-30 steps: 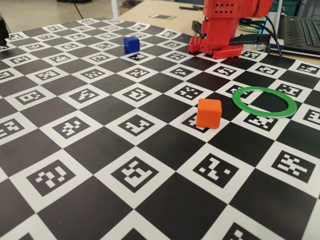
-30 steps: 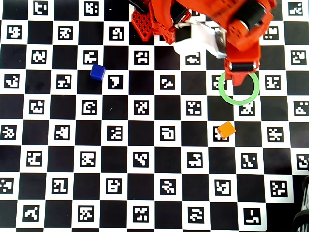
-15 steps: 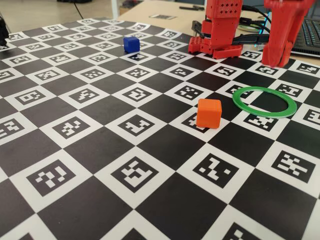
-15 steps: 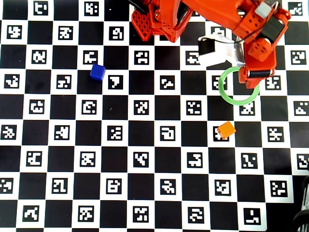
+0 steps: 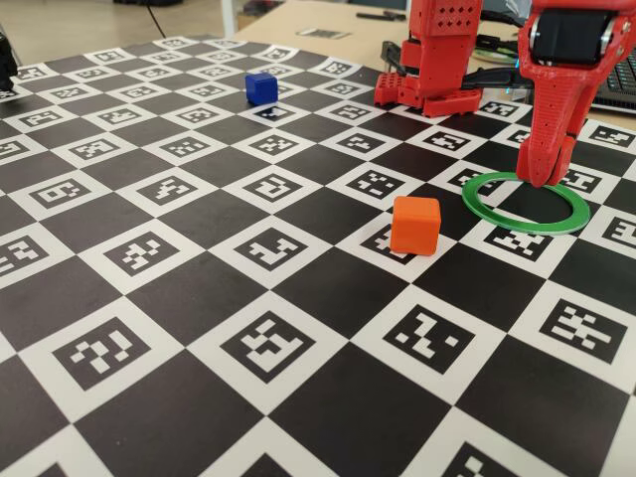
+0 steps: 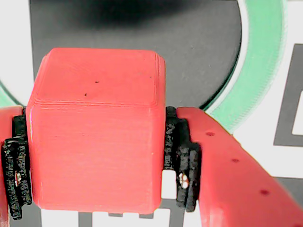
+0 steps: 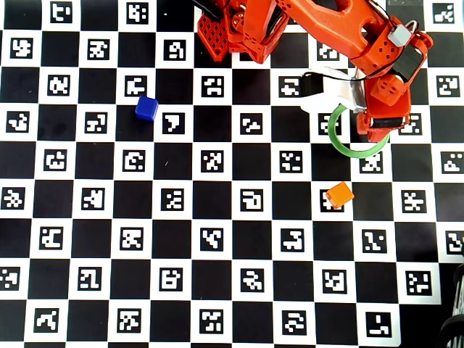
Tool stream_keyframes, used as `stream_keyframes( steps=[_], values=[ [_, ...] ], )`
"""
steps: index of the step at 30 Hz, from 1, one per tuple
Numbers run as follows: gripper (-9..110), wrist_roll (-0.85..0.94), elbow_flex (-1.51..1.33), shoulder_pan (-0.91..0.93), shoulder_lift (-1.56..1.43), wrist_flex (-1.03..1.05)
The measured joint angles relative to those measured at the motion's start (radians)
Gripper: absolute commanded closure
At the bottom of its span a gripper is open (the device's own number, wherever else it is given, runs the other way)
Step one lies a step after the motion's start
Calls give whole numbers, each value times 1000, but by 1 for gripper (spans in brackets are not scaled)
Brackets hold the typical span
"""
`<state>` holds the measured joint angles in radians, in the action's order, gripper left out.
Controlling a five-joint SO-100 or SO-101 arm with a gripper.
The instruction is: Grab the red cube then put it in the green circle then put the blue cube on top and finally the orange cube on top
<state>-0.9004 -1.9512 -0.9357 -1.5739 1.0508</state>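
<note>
While the hand (image 6: 94, 156) pinches it, the red cube (image 6: 94, 137) looks glossy, round-edged, faintly layered.

The arm (image 7: 341, 29) is red printed plastic around black motors, with layer lines showing on its flat faces. Its base (image 5: 442, 55) is a blocky tower with a grid of small round holes near the top. A white block (image 7: 341, 90) (with a black end) sits near the wrist. The fingers (image 6: 236, 165) carry black ribbed pads (image 6: 182, 156) with small screws.
</note>
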Motion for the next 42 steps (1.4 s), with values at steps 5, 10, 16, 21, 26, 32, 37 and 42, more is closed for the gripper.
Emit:
stream_keyframes(
  steps=[5,10,16,21,26,32,37,42],
  values=[
    [100,9,-23,0,21,-21],
    [100,18,-40,0,21,-49],
    [100,28,-55,2,21,-72],
    [100,28,-67,12,38,-97],
    [100,37,-71,17,43,-107],
    [100,37,-71,17,61,-107],
    [100,37,-78,17,61,-112],
    [99,44,-78,15,63,-121]
  ],
)
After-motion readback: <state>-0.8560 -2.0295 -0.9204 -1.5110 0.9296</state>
